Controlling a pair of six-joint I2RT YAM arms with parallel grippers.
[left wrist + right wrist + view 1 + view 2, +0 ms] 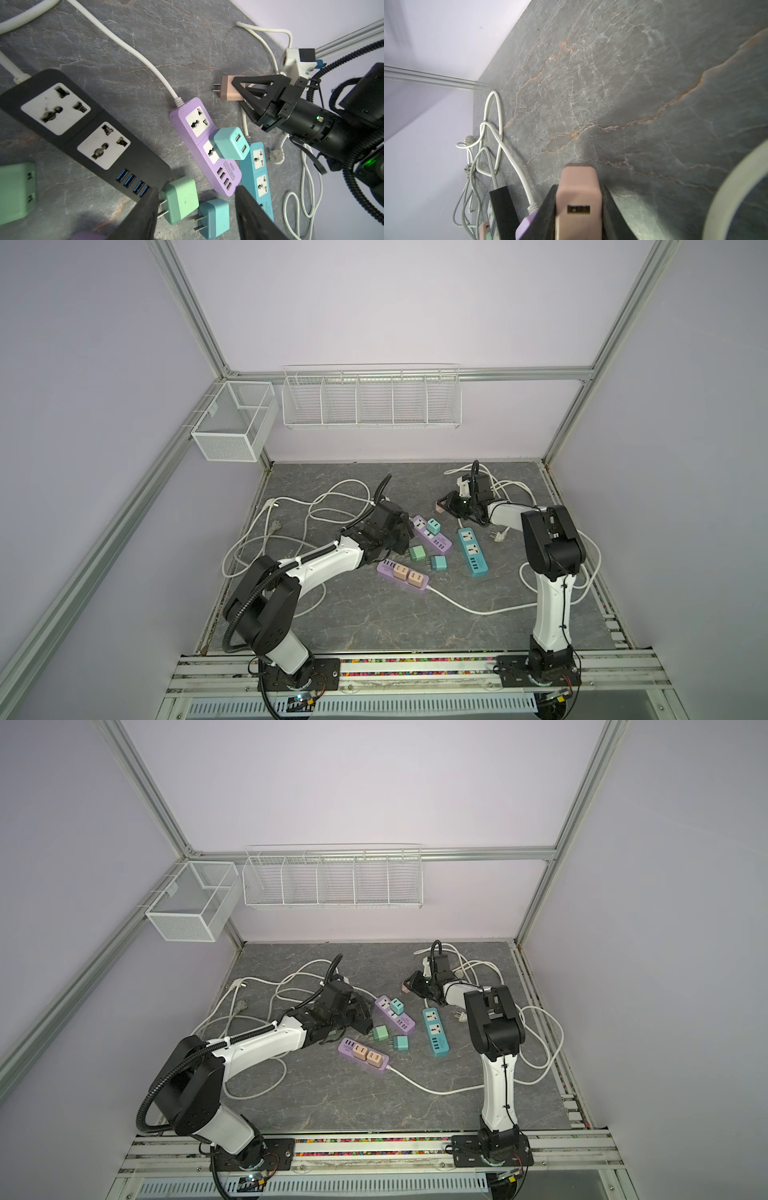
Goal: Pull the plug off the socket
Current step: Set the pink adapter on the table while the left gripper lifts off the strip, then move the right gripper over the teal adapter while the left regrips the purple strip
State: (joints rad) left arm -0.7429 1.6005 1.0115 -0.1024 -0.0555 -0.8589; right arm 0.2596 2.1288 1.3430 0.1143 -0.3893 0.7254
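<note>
Clamping pink charger plug point(226, 91) across its flat sides in right gripper point(239, 91), clear of every socket, beyond purple power strip point(178, 118); light, rigid, smooth-shelled, likely slip-prone. Left gripper point(196, 190) parted, empty.

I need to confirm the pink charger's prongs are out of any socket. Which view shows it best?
The left wrist view: the pink charger appears side-on with both prongs bare, between the fingers of the right pincer. The right wrist view shows only its USB-port end, and in both top views it is a tiny pink patch.
</note>
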